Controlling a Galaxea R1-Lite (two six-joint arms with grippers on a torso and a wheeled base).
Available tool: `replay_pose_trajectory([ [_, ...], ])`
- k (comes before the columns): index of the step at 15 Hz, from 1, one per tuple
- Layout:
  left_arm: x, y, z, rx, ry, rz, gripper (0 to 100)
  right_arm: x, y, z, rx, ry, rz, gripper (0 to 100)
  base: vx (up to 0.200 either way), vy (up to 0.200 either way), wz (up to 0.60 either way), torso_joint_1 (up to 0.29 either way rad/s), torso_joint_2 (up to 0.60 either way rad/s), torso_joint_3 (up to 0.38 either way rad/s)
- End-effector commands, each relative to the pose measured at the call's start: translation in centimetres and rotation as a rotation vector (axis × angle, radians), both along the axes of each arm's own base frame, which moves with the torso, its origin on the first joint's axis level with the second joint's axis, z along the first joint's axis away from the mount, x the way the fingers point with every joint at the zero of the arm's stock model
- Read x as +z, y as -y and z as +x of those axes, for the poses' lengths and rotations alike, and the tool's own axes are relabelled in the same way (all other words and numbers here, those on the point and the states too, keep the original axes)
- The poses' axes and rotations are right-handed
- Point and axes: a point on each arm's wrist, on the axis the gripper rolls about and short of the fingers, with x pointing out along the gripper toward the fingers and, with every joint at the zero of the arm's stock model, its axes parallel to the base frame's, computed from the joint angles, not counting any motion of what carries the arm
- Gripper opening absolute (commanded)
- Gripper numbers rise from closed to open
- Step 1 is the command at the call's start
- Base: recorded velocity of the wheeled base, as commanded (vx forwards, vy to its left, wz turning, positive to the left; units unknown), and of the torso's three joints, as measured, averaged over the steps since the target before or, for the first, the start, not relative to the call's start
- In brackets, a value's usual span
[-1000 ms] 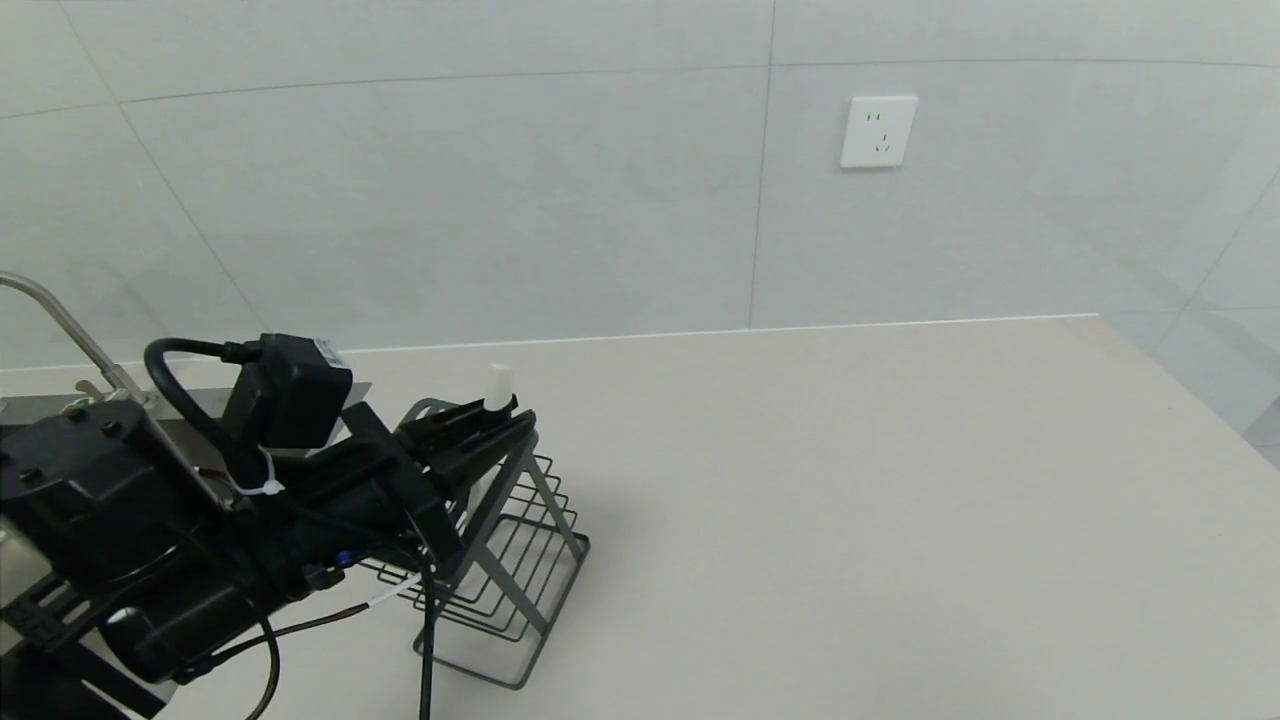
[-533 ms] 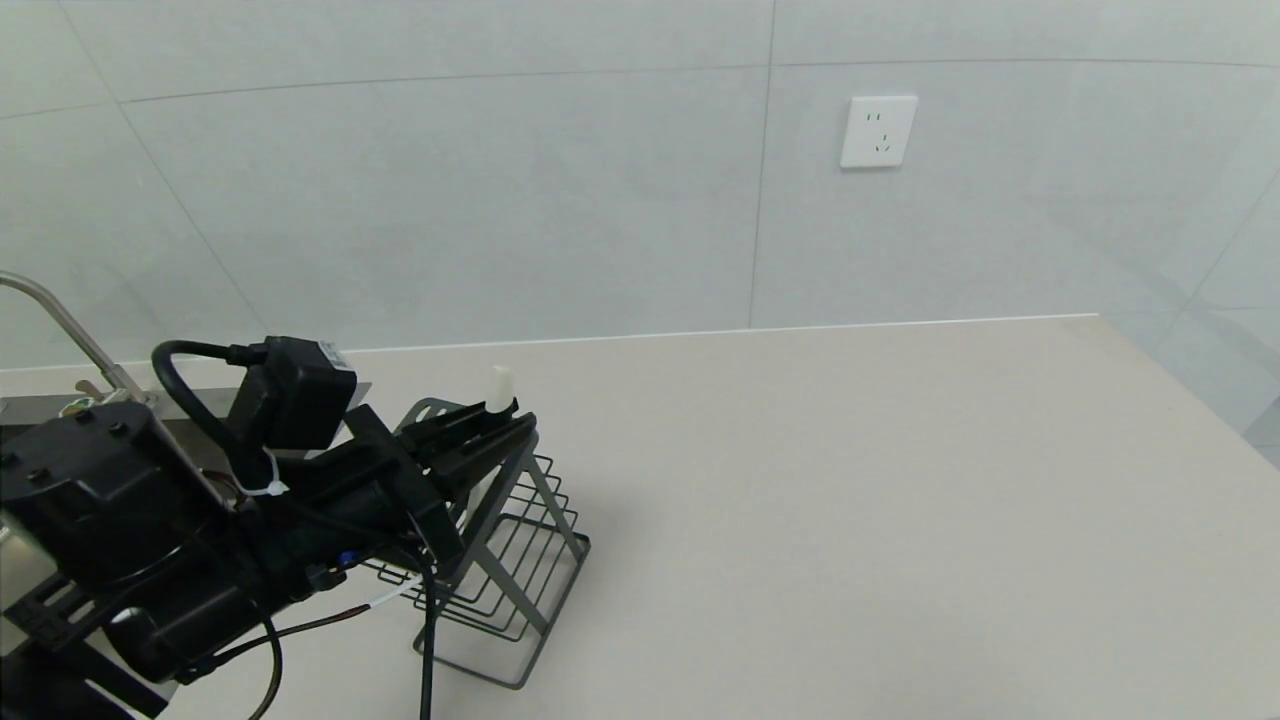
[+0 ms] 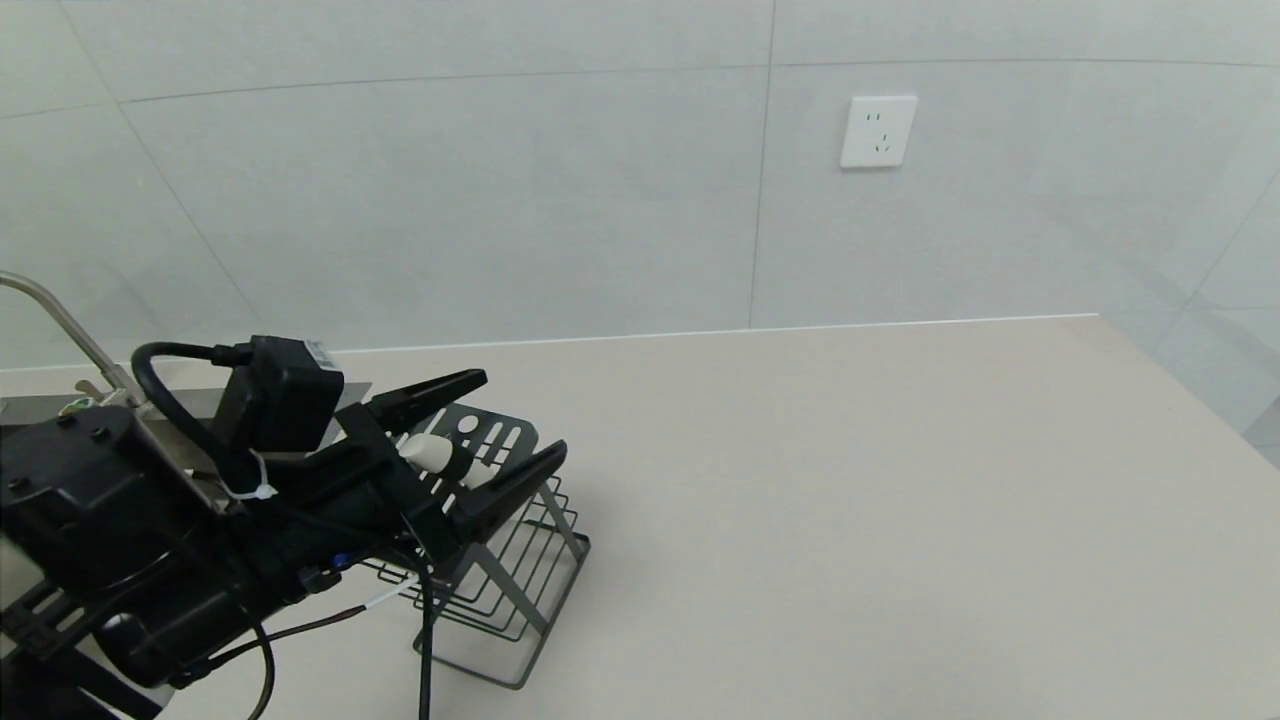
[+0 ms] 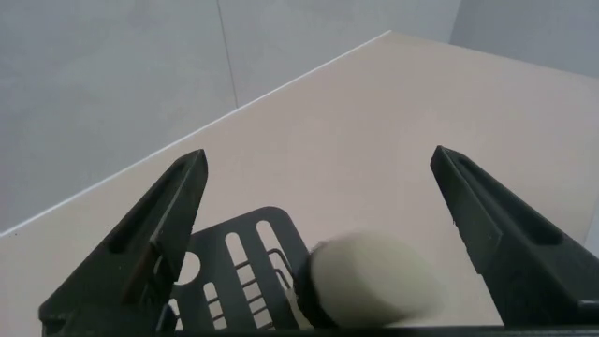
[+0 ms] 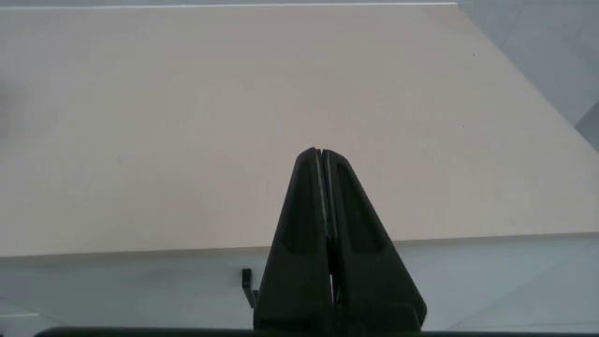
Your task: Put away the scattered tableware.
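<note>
A dark metal wire rack (image 3: 520, 590) stands at the left of the beige counter (image 3: 850, 500). Its slotted top plate (image 3: 485, 435) holds a white-handled utensil lying on its side. My left gripper (image 3: 520, 415) is open, one finger on each side of that handle and neither touching it. In the left wrist view the white handle end (image 4: 374, 278) sits low between the spread fingers of the left gripper (image 4: 318, 159), above the slotted plate (image 4: 248, 253). My right gripper (image 5: 323, 154) is shut and empty above bare counter.
A steel faucet (image 3: 60, 320) and the sink's rim (image 3: 180, 400) lie at the far left behind my left arm. A white socket (image 3: 878, 131) is on the tiled wall. The counter stretches bare to the right, ending at an edge (image 3: 1180, 390).
My left gripper has opened and let go of the white-handled utensil. The handle now lies on its side on the rack's top plate.
</note>
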Motion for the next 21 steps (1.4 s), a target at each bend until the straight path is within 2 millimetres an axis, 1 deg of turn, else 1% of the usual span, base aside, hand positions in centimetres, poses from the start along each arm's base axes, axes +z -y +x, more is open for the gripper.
replay_pose_trajectory([
  [1,0.2,-0.2,-0.4,0.001,0.012,-0.004,100,0.0,0.0,0.0,0.0,-0.001,0.0,0,0.0,0.0,0.0,0.0,0.0,0.0],
  [4,1.9,-1.4,-4.0,0.001,0.097,-0.036,100,0.0,0.0,0.0,0.0,-0.001,0.018,0,0.0,0.0,0.0,0.0,0.0,0.0],
  [5,2.2,-1.7,-4.6,0.004,0.115,-0.043,100,0.0,0.0,0.0,0.0,-0.001,0.02,0,0.0,0.0,0.0,0.0,0.0,0.0],
  [6,2.7,-2.6,-6.2,0.02,0.155,-0.057,100,0.0,0.0,0.0,0.0,-0.001,0.021,0,0.0,0.0,0.0,0.0,0.0,0.0],
  [7,3.1,-4.0,-8.8,0.061,0.213,-0.074,100,0.0,0.0,0.0,0.0,-0.001,0.021,0,0.0,0.0,0.0,0.0,0.0,0.0],
  [9,1.6,-5.8,-12.7,0.131,0.214,-0.085,100,0.0,0.0,0.0,0.0,0.001,0.024,0,0.0,0.0,0.0,0.0,0.0,0.0],
  [10,1.7,-6.2,-13.4,0.152,0.227,-0.089,100,0.0,0.0,0.0,-0.001,0.001,0.027,0,0.0,0.0,0.0,0.0,0.0,0.0],
  [11,1.8,-7.0,-16.2,0.2,0.288,-0.098,100,0.0,0.0,0.0,-0.001,0.001,0.029,0,0.0,0.0,0.0,0.0,0.0,0.0],
  [13,0.1,-7.5,-18.9,0.26,0.252,-0.044,100,0.0,0.0,0.0,-0.001,0.001,0.033,0,0.0,0.0,0.0,0.0,0.0,0.0],
  [14,-1.2,-7.7,-20.2,0.305,0.223,-0.026,100,0.0,0.0,0.0,-0.003,0.001,0.04,0,0.0,0.0,0.0,0.0,0.0,0.0],
  [15,-2.9,-7.7,-21.6,0.36,0.172,-0.011,100,0.0,0.0,0.0,-0.003,0.001,0.041,0,0.0,0.0,0.0,0.0,0.0,0.0],
  [16,-5.1,-7.7,-22.9,0.393,0.105,-0.001,100,0.0,0.0,0.0,-0.007,0.003,0.044,0,0.0,0.0,0.0,0.0,0.0,0.0],
  [17,-7.5,-7.7,-23.5,0.415,-0.006,0.031,100,0.0,0.0,0.0,-0.007,0.003,0.044,0,0.0,0.0,0.0,0.0,0.0,0.0],
  [18,-8.5,-7.9,-23.7,0.458,-0.068,0.065,100,0.0,0.0,0.0,-0.01,0.003,0.044,0,0.0,0.0,0.0,0.0,0.0,0.0],
  [19,-8.6,-8.2,-23.8,0.611,-0.053,0.061,100,0.0,0.1,0.0,-0.033,0.004,0.055,0,0.0,0.0,0.0,0.0,0.0,0.0],
  [20,-8.6,-8.5,-23.7,0.722,-0.055,0.042,100,0.1,0.1,0.0,-0.059,0.006,0.064,0,0.0,0.0,0.0,0.0,0.0,0.0],
  [21,-8.6,-8.6,-23.7,0.781,-0.073,0.013,100,0.1,0.2,0.0,-0.076,0.007,0.064,0,0.0,0.0,0.0,0.0,0.0,0.0],
])
